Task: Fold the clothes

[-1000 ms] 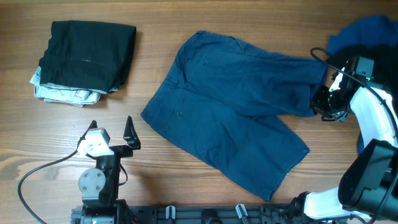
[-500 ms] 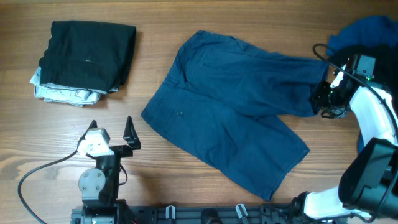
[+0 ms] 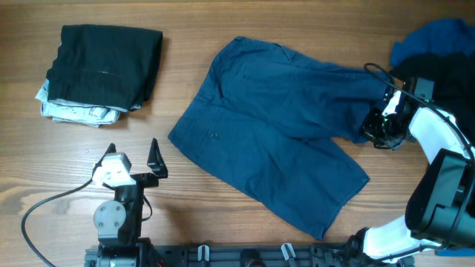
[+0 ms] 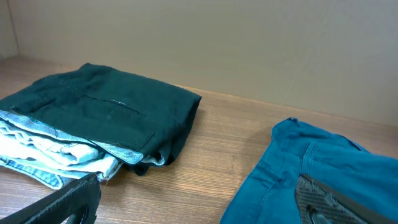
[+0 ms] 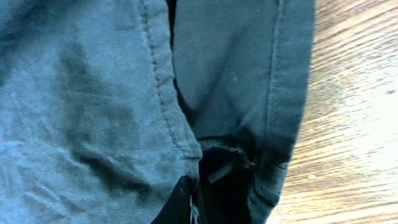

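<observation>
The clothes in play are dark navy short trousers lying flat mid-table, waistband to the left and two legs to the right. My right gripper is shut on the hem of the far leg. In the right wrist view the seamed navy cloth fills the left and middle of the picture and bunches around the closed jaws of that gripper. Parked near the front left, my left gripper stands wide open and holds nothing. Its wrist view shows both fingers apart, with the trousers' edge on the right.
A folded black garment lies on a pale patterned one at the back left, also seen as a stack from the left wrist. A royal blue garment and a black one are heaped at the back right.
My right gripper opened briefly, slid a little left along the leg hem and is shut again. The left arm has stayed still.
</observation>
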